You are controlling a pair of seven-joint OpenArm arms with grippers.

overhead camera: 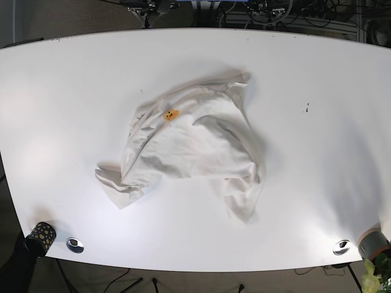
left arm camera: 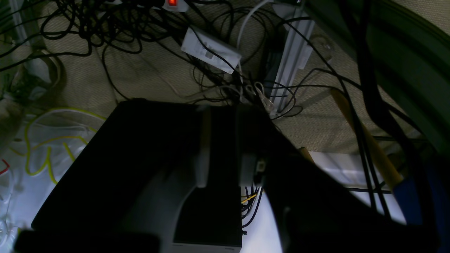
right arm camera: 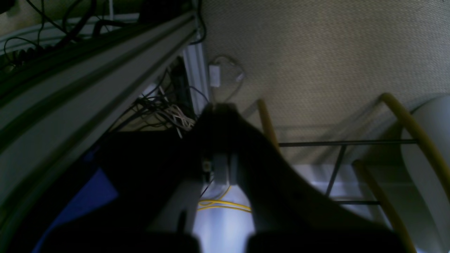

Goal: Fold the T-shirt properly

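Observation:
A white T-shirt (overhead camera: 195,146) lies crumpled in the middle of the white table (overhead camera: 73,79), with a small orange tag (overhead camera: 170,114) near its collar and one sleeve trailing toward the front left. Both grippers appear at the top edge of the base view. In the left wrist view my left gripper (left arm camera: 225,109) hangs beside the table, pointing at the floor, its dark fingers slightly apart and holding nothing. My right gripper (right arm camera: 219,107) also points at the carpet, shut and empty. The shirt shows in neither wrist view.
A dark dotted cup (overhead camera: 41,235) stands at the front left corner and a pot (overhead camera: 374,244) at the front right. Tangled cables (left arm camera: 105,31) and a power strip (left arm camera: 211,51) cover the floor. A yellow-legged chair (right arm camera: 404,119) is near the right gripper.

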